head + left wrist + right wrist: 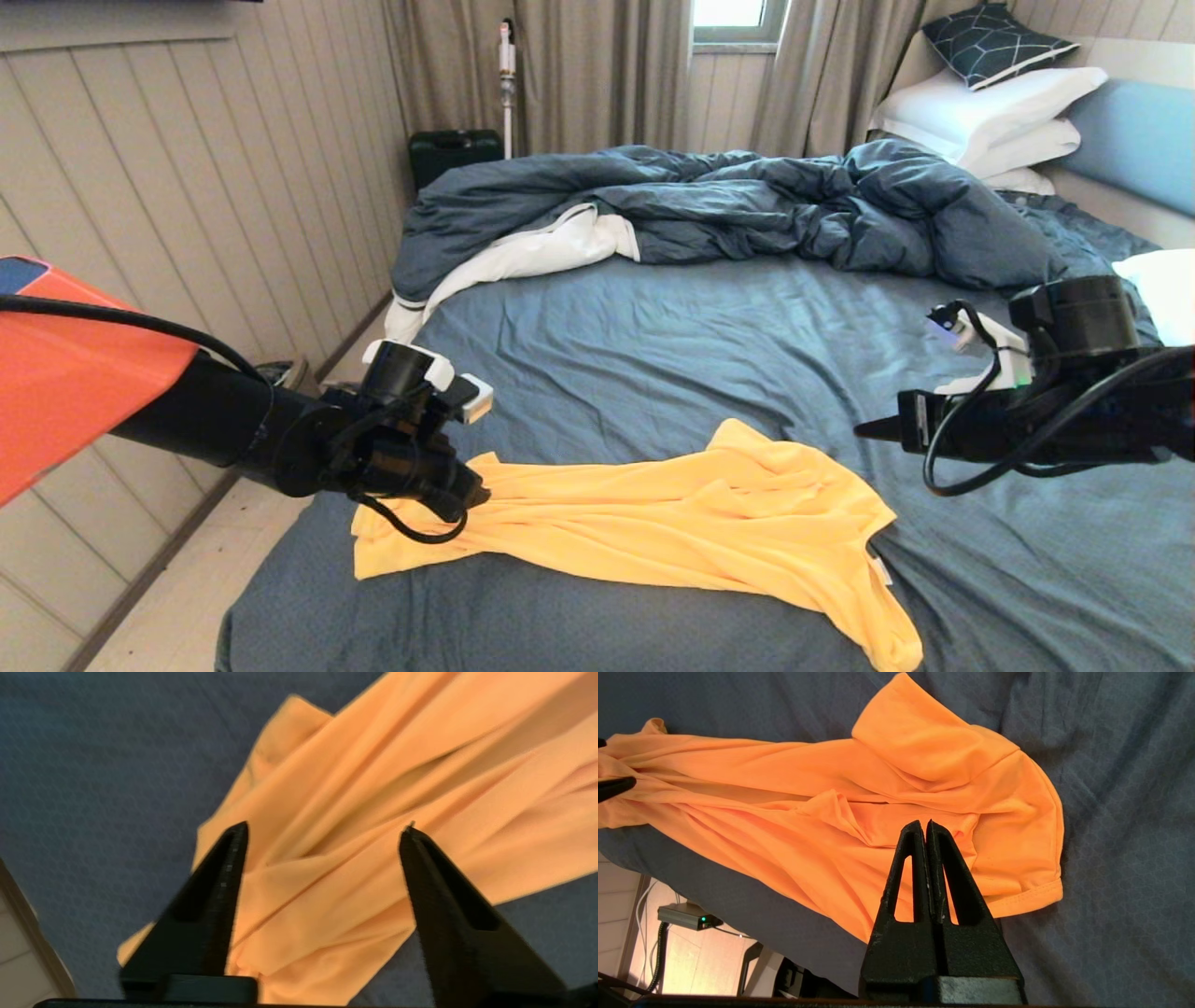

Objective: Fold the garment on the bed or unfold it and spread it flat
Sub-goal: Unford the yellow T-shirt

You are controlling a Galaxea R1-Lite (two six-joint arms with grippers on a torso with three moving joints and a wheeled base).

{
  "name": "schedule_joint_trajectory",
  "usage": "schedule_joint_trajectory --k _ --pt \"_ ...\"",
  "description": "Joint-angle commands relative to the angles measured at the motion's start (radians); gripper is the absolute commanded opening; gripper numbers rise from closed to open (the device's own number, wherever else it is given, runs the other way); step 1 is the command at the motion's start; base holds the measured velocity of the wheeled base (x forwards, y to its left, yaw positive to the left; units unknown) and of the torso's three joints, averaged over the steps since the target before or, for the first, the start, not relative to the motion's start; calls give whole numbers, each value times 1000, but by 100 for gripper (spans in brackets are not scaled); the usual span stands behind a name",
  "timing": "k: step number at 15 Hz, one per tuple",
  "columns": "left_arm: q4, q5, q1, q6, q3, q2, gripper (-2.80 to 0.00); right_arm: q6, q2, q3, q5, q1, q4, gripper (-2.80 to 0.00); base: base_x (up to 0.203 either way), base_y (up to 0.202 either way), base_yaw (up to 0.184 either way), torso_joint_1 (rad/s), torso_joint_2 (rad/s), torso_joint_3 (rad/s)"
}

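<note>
Left gripper (322, 828) hung low over the hem end of the yellow T-shirt (672, 518), near the front left corner of the bed (653, 336), its two black fingers spread wide with fabric showing between them but nothing clamped. Over the right side of the bed the right gripper (923, 823) hovered clear of the cloth, fingers pressed together and empty, pointing toward the shirt's collar end.

Along the front edge of the bed, the T-shirt lay stretched into a long, rumpled band: hem bunched at the left, one sleeve (747, 443) flopped up toward the middle of the mattress, the neck with its small white tag (878, 567) at the right, and the other sleeve trailing over the front edge. Deep lengthwise creases ran through the body. Farther back, the rumpled blue duvet (728, 205) sat well apart from it.

By my reading, the work was in its spreading stage, with the shirt pulled long but not yet wide. A sensible next move would be to pinch a single hem corner on the left and a shoulder on the right, taking one layer only, then draw them apart and away from the front edge so the gathered folds open flat.
</note>
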Motion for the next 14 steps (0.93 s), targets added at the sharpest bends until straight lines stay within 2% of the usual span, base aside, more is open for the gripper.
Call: schedule_joint_trajectory --k 1,6,14 --pt "1 -1 -3 3 20 -7 0 1 8 3 3 -1 -2 -280 0 0 0 0 0 0" --pt "-3 -10 -3 11 67 -5 0 -1 17 12 3 -1 -3 -280 0 0 0 0 0 0" --pt "-49 -13 -1 8 57 58 0 1 26 11 3 -12 -9 -280 0 0 0 0 0 0"
